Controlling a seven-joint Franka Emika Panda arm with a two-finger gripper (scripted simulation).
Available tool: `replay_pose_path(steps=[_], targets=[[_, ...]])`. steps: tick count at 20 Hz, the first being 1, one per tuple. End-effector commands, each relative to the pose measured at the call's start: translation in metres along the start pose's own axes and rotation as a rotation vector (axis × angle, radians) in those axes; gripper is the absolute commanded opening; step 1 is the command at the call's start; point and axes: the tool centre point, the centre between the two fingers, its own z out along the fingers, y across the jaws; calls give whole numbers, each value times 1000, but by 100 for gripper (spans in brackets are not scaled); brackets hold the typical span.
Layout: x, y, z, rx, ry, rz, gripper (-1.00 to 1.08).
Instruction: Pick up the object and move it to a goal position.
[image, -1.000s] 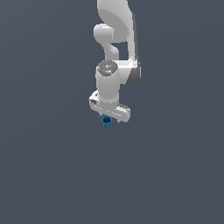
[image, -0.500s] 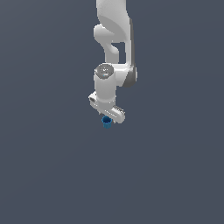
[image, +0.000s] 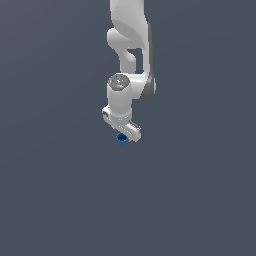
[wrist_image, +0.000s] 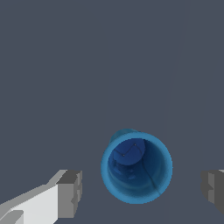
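Observation:
The object (wrist_image: 137, 168) is a small blue cylinder, seen down its hollow end in the wrist view. It lies between my two grey fingertips (wrist_image: 70, 192), with a clear gap on each side. My gripper (wrist_image: 142, 190) is open around it and not touching it. In the exterior view, the white hand and gripper (image: 122, 134) hang straight over the object (image: 121, 140), almost all of which shows in front of the hand.
A plain dark grey floor (image: 60, 200) spreads in every direction. The white arm (image: 131, 45) rises from the hand to the exterior view's upper edge.
The hand has turned about its wrist and shifted slightly to the exterior view's left. The blue cylinder has stayed in place.

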Motion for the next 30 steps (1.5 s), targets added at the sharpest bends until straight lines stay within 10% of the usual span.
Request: replay_pose_path(steps=[1, 15, 16, 30], targets=[[0, 0, 4, 0, 0, 1, 100], [-1, 1, 49, 0, 0, 5, 100], [-1, 1, 49, 0, 0, 5, -100], [1, 1, 44, 1, 1, 4, -100]])
